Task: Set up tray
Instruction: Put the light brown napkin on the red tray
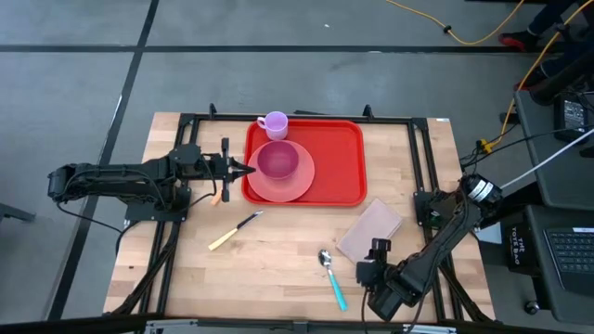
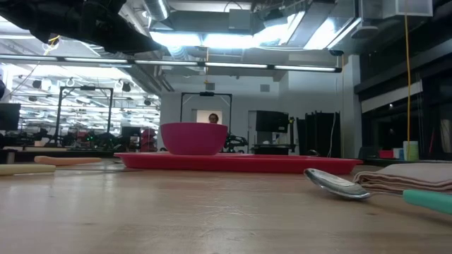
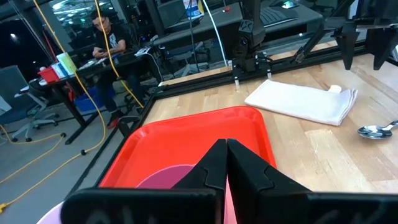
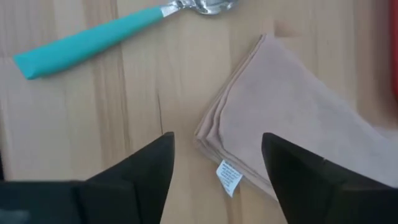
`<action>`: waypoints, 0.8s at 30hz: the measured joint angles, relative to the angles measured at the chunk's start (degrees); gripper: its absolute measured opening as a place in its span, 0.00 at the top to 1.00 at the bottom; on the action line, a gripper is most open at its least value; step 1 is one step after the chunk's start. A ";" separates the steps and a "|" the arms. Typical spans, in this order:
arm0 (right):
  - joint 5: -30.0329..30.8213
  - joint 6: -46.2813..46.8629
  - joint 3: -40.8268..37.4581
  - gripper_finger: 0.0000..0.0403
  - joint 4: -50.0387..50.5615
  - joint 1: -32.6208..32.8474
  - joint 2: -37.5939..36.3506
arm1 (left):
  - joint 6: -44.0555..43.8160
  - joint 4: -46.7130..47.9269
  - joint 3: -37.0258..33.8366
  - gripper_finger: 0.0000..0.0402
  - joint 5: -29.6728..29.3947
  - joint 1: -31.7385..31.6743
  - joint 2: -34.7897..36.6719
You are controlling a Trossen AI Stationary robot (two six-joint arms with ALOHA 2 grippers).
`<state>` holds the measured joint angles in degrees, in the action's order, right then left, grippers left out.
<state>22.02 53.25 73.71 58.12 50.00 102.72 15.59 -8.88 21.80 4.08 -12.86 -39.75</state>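
the tray [image 1: 329,162] is lying at the table's far middle. the right gripper [image 4: 217,163] is standing part open and empty over the folded napkin [image 4: 292,137], so it is risking to pinch only the top layer. the left gripper [image 1: 243,168], closed on nothing, is high above the tray's left edge.

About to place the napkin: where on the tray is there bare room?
The tray's right half is bare, from the plate across to its right rim. Its left half is crowded: bowl on the plate, cup at the far-left corner, left gripper high above its left edge.
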 joint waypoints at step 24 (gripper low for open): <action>-0.68 -4.25 -0.07 0.39 -0.68 0.07 10.08 | 0.00 0.11 0.00 0.99 0.00 0.00 0.00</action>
<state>21.34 48.99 73.65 57.44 50.06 112.79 15.59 -8.78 21.80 4.08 -12.86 -39.75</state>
